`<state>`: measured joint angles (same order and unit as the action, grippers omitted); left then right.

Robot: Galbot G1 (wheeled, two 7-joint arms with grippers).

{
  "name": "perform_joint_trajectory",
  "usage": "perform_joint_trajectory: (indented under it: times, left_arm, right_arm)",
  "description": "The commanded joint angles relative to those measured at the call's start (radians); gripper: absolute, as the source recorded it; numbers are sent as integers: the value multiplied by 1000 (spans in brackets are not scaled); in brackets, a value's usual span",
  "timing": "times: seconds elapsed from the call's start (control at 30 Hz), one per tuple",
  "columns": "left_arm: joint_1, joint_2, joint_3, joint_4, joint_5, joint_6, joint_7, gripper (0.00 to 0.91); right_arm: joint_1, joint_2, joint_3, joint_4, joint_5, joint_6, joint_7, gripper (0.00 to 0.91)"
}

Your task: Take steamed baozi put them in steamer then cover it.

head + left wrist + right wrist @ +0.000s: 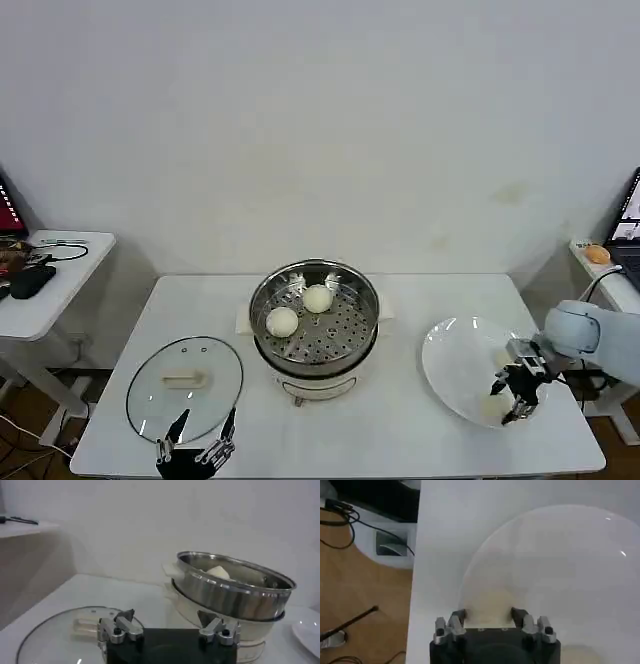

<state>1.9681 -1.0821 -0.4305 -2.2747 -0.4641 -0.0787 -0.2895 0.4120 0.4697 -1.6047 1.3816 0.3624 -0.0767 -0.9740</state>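
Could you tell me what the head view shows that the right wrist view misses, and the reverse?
Head view alone: the steamer holding two baozi, the cover flat on the table, the left gripper open near it. Right wrist view alone: a thin black rod past the table edge. Both: the right gripper straddling a baozi on the white plate.
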Motion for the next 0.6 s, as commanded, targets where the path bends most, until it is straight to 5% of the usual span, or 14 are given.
perform_joint_trajectory:
  times: [0.03, 0.6]
  left_arm:
    - [0, 1, 2, 1, 0, 0, -1, 907]
    - [-5, 9, 15, 2, -5, 2, -4, 907]
  right_arm:
    - [13, 0, 4, 0, 2, 3, 0, 595]
    - [380, 30, -93, 133, 59, 46, -24, 595]
